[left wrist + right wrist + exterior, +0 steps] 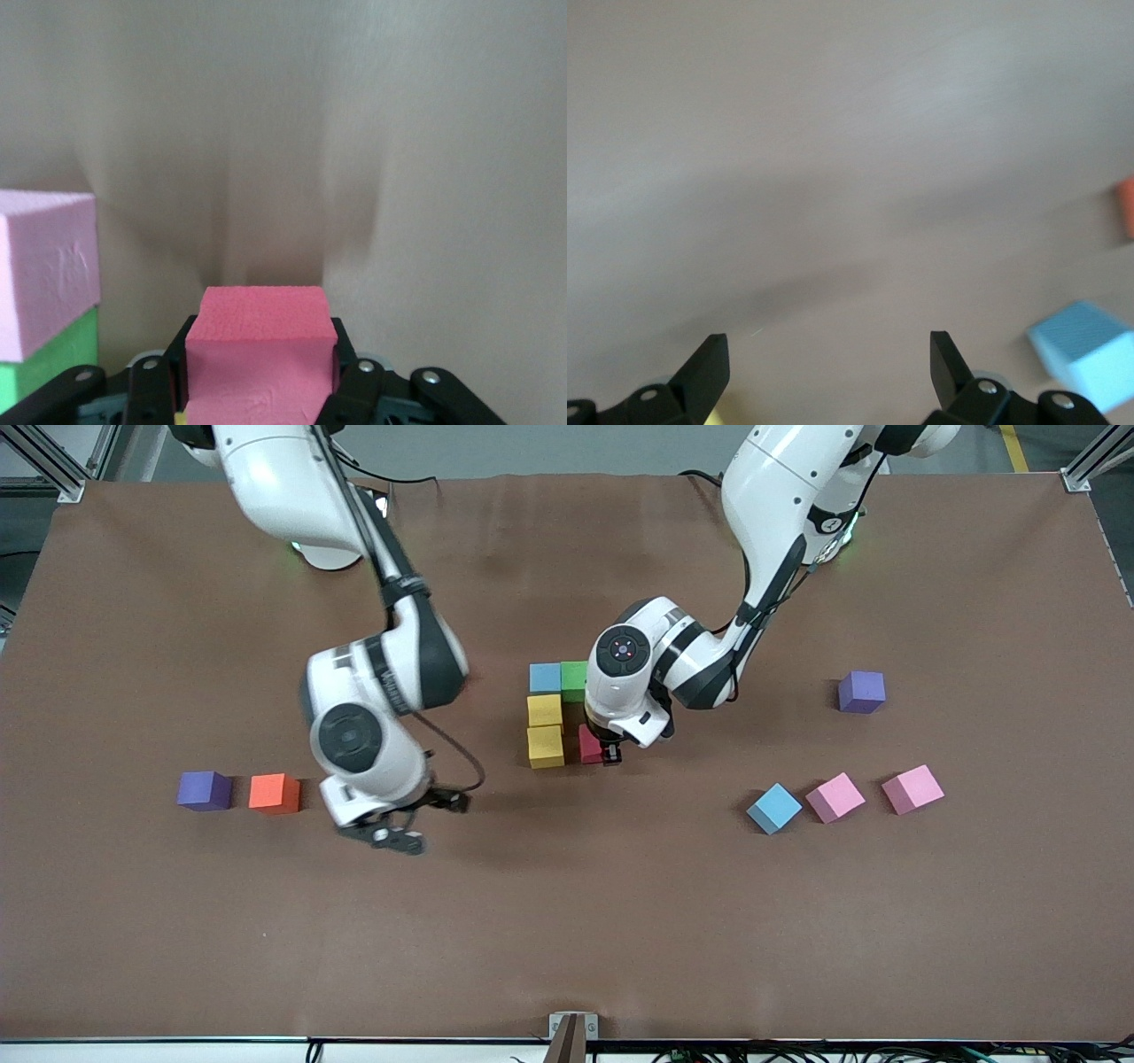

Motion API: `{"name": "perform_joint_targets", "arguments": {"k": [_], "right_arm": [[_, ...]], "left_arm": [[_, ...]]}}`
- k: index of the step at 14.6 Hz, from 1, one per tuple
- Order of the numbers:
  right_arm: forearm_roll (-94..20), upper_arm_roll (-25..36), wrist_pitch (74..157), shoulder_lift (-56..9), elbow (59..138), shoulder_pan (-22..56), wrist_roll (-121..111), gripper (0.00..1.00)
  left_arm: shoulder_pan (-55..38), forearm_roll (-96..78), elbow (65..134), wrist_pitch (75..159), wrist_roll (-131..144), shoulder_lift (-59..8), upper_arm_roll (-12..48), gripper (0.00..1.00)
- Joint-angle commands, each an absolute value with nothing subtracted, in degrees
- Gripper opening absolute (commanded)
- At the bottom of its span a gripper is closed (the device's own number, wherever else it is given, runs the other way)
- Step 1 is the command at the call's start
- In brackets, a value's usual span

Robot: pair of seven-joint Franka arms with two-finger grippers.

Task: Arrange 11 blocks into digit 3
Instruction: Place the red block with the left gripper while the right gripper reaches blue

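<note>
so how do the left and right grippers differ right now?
The left gripper is shut on the red block, low beside the yellow blocks of the partial figure; the right gripper is open and holds nothing. The left is at the block cluster; the right is over bare table near the orange block. Both are black two-finger grippers.

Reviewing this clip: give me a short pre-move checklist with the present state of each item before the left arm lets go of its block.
1. Left gripper shut on the red block: ok.
2. Red block set beside the yellow block at the cluster: not yet.
3. Red block flat on the table: cannot tell.
4. Right gripper open, empty, moving over bare table away from the cluster: ok.
5. Figure complete: not ok; orange block, two pink blocks and a light blue block lie loose.
</note>
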State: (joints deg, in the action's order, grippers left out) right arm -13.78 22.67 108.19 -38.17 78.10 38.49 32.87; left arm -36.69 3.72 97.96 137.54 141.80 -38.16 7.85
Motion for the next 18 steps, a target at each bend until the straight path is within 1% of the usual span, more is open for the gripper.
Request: {"name": "perform_joint_targets", "arguments": {"k": [1, 4, 7, 10, 12, 15, 18], "right_arm": [[-14.2, 22.4, 107.8, -35.2, 82.0, 33.8, 28.7, 1.00], [-14.2, 22.4, 108.5, -33.9, 86.1, 28.9, 21.3, 1.00], [-14.3, 22.2, 108.4, -32.4, 90.3, 26.9, 12.2, 1.00], [-14.3, 21.6, 110.0, -28.7, 98.4, 26.5, 7.0, 1.00], [-14.2, 20.0, 110.4, -25.6, 104.4, 26.3, 0.8, 1.00], [-14.2, 20.0, 110.5, -24.5, 108.0, 26.2, -11.6, 1.00], [-13.8, 20.0, 111.5, -24.5, 109.8, 25.8, -17.8, 1.00]], "left_arm": [[-37.8, 5.1, 96.5, 138.4, 143.3, -39.2, 7.1, 0.25], [-38.8, 5.5, 96.4, 138.4, 143.4, -39.7, 6.9, 0.25], [-39.6, 8.4, 96.4, 138.4, 144.3, -40.0, 7.0, 0.25], [-40.1, 11.1, 96.4, 138.4, 144.4, -40.7, 7.0, 0.25], [-40.1, 11.2, 95.7, 138.4, 144.4, -41.0, 7.0, 0.25], [-40.5, 11.2, 94.7, 138.4, 144.4, -41.6, 7.0, 0.25], [-40.5, 11.2, 93.5, 138.4, 144.6, -42.4, 7.0, 0.25]]}}
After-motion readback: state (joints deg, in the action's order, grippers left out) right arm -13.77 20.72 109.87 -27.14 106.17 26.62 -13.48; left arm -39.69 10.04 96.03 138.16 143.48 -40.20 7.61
